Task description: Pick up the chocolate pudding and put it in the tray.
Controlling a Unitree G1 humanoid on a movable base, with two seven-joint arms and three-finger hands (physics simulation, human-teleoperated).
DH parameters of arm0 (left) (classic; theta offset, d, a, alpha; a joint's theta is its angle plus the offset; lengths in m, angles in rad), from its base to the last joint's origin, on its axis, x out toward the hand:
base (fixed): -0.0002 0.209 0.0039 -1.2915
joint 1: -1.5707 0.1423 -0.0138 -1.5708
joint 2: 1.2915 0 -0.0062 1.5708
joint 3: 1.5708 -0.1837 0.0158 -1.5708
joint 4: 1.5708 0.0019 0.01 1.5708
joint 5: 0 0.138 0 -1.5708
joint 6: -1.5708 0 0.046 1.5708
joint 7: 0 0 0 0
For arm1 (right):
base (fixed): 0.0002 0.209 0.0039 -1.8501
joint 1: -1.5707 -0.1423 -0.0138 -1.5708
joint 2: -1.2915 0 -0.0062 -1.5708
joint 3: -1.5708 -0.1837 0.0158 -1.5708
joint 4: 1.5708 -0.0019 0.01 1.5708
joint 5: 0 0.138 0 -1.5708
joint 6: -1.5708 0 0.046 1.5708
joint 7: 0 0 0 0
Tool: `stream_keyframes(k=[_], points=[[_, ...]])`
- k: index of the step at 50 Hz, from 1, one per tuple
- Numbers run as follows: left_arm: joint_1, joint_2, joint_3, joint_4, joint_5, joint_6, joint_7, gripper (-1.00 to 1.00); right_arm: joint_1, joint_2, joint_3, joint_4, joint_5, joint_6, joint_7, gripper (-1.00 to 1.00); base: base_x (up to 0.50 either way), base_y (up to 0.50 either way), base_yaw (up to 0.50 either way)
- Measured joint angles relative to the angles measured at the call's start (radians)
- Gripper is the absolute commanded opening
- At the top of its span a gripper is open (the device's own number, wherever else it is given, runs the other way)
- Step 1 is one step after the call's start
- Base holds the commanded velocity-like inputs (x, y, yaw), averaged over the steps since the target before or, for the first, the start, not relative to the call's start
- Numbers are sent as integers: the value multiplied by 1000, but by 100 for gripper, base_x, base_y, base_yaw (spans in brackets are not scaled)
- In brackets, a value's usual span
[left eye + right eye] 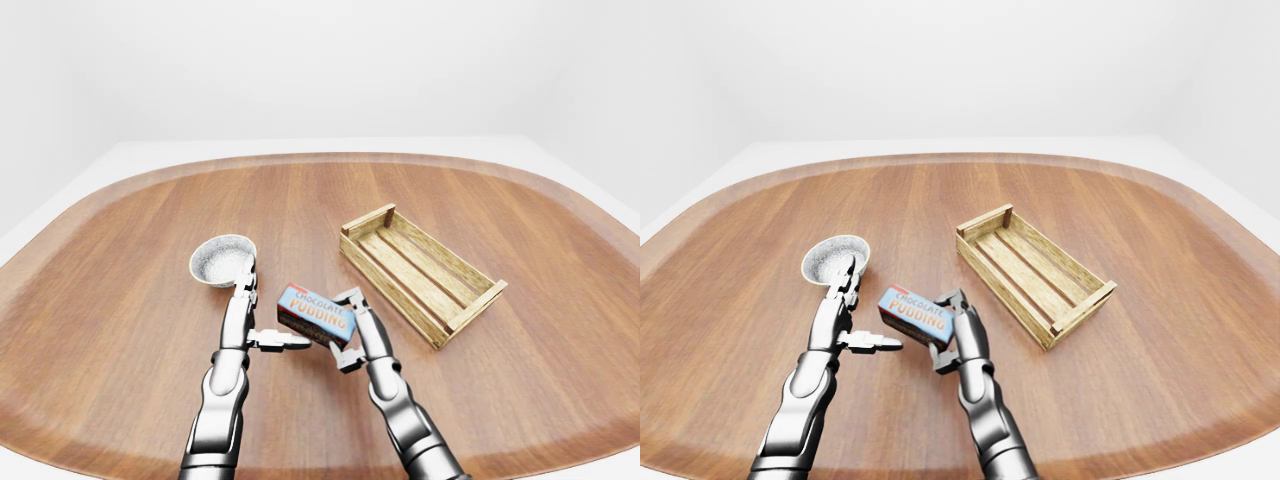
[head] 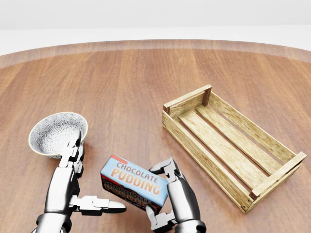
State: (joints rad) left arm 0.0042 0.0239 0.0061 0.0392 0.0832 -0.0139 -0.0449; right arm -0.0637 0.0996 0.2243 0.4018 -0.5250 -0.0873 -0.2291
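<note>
Pudding first: in the left-eye view the chocolate pudding (image 1: 316, 314), a flat blue carton with orange lettering, sits in the right hand (image 1: 354, 330), whose fingers are clamped round its right end. It lies between the two arms, near the lower middle of the picture, and seems raised off the wood, though the angle leaves that uncertain. The left hand (image 1: 250, 322) has its fingers spread apart, one pointing up toward the bowl (image 1: 221, 260) and the thumb reaching sideways, just beside the carton's lower left corner but not gripping it. The tray (image 1: 421, 273) is an open slatted wooden crate to the right, well apart from the box. My reading is that the grasp is made and the carry is the step now in hand.

Head view, closer: the carton's printed top face is tilted, glossy cardboard with a dark band along its long side. The right hand's metal fingers (image 2: 164, 171) wrap over the upper right corner and another curls under the lower edge. The tray's rough pale planks, gapped floor slats and square corner posts show plainly, and it is empty. The bowl is a shallow round dish with a fine speckled grey pattern inside. The table (image 2: 146, 77) is polished reddish wood with long straight grain.

Right-eye view adds nothing new. The next move calls for swinging the box rightward, clearing the tray's near wall, then lowering it flat onto the slats before releasing.
</note>
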Motion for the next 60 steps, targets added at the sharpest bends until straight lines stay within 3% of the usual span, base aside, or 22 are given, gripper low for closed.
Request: stream_keyframes(k=[13,22,32,48,60], points=[[2,0,-1,-5,1,3,-1,100,-44,-13,-32,-70,25,0,33,-100,0,0,0],[4,0,-2,-8,1,5,-3,100,-142,-18,-68,-10,42,0,39,-100,0,0,0],[6,0,-3,-12,2,7,-5,100,-293,-26,-110,152,60,0,21,-100,0,0,0],[5,-1,-2,-15,1,12,-6,100,-620,-58,-177,596,104,0,-41,-100,0,0,0],[3,-1,-2,-16,0,15,-5,100,-807,-75,-213,771,128,0,-53,-100,0,0,0]])
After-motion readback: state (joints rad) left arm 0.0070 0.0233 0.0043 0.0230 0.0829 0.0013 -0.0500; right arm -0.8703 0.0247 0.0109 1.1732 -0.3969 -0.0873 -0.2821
